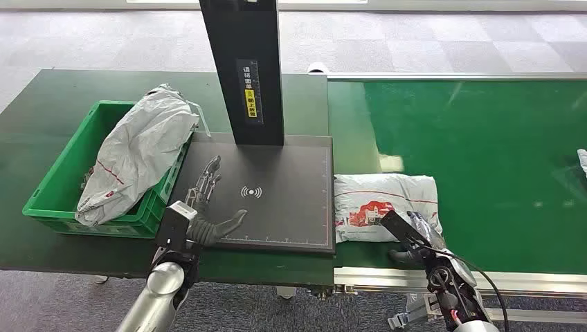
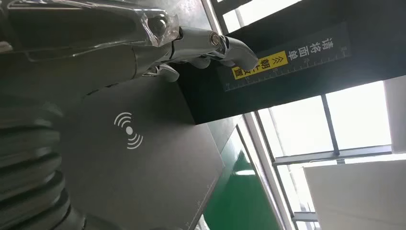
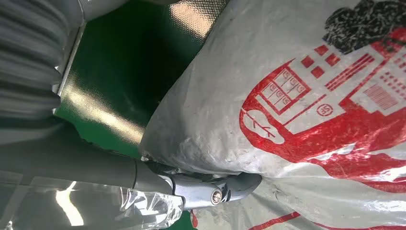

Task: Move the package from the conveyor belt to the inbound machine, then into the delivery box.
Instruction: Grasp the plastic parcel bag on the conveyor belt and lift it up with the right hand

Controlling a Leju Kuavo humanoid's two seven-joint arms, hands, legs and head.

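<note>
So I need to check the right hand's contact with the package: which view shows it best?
Right wrist view: the fingers press the package close up. Head view shows the right hand at the package's near edge, contact small. Left wrist view looks at the scanner pad.

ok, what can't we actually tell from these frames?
- Right hand grip on the package: its fingers are only partly visible against the bag in the right wrist view.
- Green crate contents: covered by the grey bag, head view.
- White item on the belt: cut off by the frame edge.

A contactless wave sign is printed on the dark scan plate, just beside the left hand. Beyond the fingers, the black post bears a yellow label with Chinese characters. Red printing marks the package at the right hand.
</note>
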